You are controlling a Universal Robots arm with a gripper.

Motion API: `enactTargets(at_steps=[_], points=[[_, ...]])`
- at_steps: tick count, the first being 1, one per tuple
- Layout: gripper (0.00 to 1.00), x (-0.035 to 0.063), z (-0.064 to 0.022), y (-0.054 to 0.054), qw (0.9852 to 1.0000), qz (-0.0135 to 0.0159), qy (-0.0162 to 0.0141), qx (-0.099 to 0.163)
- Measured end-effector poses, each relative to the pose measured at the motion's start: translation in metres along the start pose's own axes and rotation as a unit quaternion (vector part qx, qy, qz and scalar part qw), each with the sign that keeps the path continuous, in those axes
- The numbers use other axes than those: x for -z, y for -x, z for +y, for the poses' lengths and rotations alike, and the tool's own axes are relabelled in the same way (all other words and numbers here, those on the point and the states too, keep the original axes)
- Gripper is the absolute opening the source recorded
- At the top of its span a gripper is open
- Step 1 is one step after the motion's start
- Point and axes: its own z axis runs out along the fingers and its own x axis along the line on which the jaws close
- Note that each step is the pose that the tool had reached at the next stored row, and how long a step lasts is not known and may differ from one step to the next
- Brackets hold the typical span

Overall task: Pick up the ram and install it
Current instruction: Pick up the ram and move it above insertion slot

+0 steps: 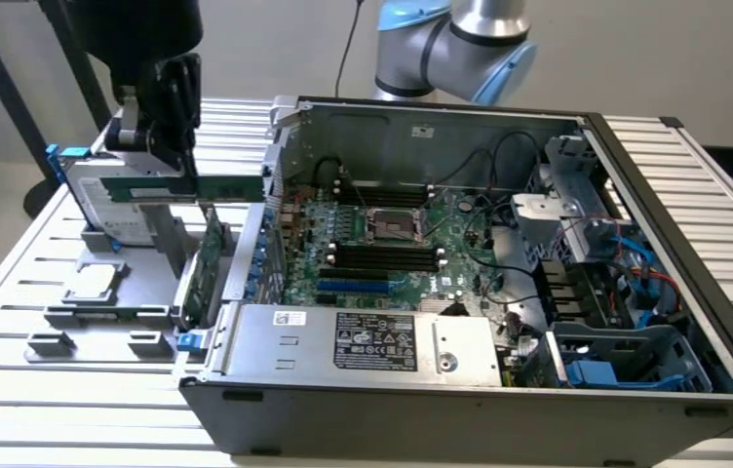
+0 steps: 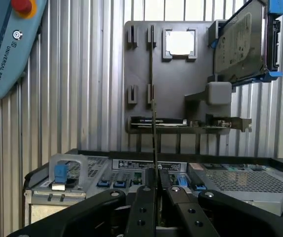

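My black two-finger gripper [image 1: 165, 168] is clenched on the long, thin dark-green ram stick [image 1: 227, 187], raised beside the open grey computer case [image 1: 340, 419]. A firm, level hold seems wise.

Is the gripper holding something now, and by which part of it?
Yes, the gripper holds the ram, pinched on its flat sides near the middle of its long edge.

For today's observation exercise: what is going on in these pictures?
The robot arm's gripper is shut on the memory stick and holds it in the air, over the grey holder beside the open computer case. The stick is not yet in the motherboard.
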Motion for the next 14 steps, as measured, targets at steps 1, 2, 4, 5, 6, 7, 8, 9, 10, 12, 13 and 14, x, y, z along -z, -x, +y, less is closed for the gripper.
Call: enactTargets(at_steps=[1, 2, 4, 5, 6, 7, 8, 9, 10, 12, 13, 14], points=[[0.14, 0.0002, -0.0043, 0.0, 1.0, 0.0001, 0.0001, 0.0], [0.14, 0.0004, -0.0091, 0.0, 1.0, 0.0, 0.0001, 0.0], [0.14, 0.0007, -0.0181, 0.0, 1.0, 0.0, 0.0, 0.0], [0.14, 0.0009, -0.0226, 0.0, 1.0, 0.0, 0.0001, 0.0], [0.14, 0.001, -0.0272, 0.0, 1.0, 0.0, 0.0001, 0.0], [0.14, 0.0012, -0.0317, 0.0, 1.0, 0.0, 0.0001, 0.0], [0.14, 0.0014, -0.0363, 0.0, 1.0, 0.0, 0.0001, 0.0], [0.14, 0.0016, -0.0407, 0.0, 1.0, 0.0, 0.0001, 0.0], [0.14, 0.0017, -0.0452, 0.0, 1.0, 0.0, 0.0001, 0.0], [0.14, 0.0021, -0.0546, 0.001, 1.0, 0.0, 0.0001, 0.0], [0.14, 0.0022, -0.0593, 0.002, 1.0, 0.0, 0.0001, 0.0], [0.14, 0.0024, -0.0638, 0.003, 1.0, 0.0, 0.0001, 0.0]])
